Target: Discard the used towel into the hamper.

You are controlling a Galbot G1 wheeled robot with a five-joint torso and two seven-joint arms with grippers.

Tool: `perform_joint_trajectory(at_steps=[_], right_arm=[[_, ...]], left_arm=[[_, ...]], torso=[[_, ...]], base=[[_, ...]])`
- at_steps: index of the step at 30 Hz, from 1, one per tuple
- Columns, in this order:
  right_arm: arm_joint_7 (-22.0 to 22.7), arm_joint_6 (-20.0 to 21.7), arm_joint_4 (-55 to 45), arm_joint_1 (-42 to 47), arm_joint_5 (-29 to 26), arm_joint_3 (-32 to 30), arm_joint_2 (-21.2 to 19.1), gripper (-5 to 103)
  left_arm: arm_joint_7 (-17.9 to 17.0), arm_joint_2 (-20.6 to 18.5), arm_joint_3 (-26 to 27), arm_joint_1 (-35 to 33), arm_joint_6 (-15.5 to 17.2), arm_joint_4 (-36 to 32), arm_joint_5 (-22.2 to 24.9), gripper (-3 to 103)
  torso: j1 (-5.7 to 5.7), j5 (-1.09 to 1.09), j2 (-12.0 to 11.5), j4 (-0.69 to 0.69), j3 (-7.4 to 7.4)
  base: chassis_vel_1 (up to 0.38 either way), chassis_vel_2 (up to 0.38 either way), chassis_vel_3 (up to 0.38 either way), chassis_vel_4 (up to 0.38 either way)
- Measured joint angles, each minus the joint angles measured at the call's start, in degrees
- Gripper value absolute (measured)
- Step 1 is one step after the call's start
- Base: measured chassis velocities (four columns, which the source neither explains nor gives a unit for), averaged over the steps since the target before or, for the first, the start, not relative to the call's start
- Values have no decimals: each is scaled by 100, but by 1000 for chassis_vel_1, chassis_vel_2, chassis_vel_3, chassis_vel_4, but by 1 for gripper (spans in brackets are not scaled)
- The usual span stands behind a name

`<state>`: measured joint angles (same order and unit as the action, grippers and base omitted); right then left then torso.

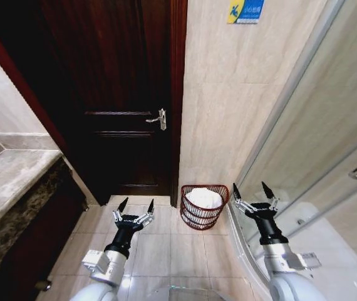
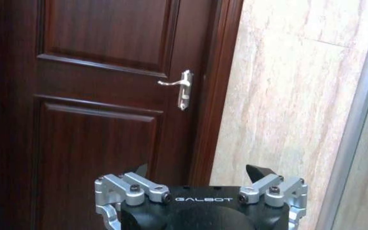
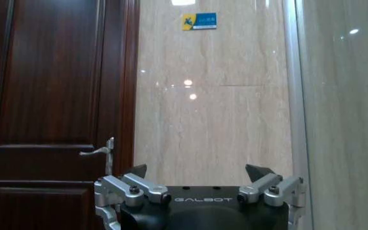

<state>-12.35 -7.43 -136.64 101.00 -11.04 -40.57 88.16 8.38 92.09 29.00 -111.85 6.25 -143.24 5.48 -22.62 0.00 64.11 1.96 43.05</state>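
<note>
Towel lies white inside the wicker hamper on the floor tiles.
Left gripper and right gripper hover either side, jaws spread, empty.

White towel in hamper; both tools, left & right, open, empty.

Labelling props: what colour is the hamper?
Dark reddish-brown open weave hamper; head view shows it best.
</note>
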Motion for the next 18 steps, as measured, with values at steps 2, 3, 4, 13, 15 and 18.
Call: perform_joint_trajectory(at_steps=[2,3,4,13,15,18], right_arm=[[0,0,0,0,0,0,0,100],[0,0,0,0,0,0,0,100],[0,0,0,0,0,0,0,100],[0,0,0,0,0,0,0,100],[0,0,0,0,0,0,0,100],[0,0,0,0,0,0,0,100]], left_arm=[[0,0,0,0,0,0,0,100],[0,0,0,0,0,0,0,100],[0,0,0,0,0,0,0,100],[0,0,0,0,0,0,0,100],[0,0,0,0,0,0,0,100],[0,0,0,0,0,0,0,100]], torso=[[0,0,0,0,0],[0,0,0,0,0],[0,0,0,0,0],[0,0,0,0,0],[0,0,0,0,0],[0,1,0,0,0]], base=[[91,-101,-126,132],[91,-101,-90,111],[85,-97,-90,101],[88,-107,-94,103],[110,-93,-90,96],[77,-96,-103,102]])
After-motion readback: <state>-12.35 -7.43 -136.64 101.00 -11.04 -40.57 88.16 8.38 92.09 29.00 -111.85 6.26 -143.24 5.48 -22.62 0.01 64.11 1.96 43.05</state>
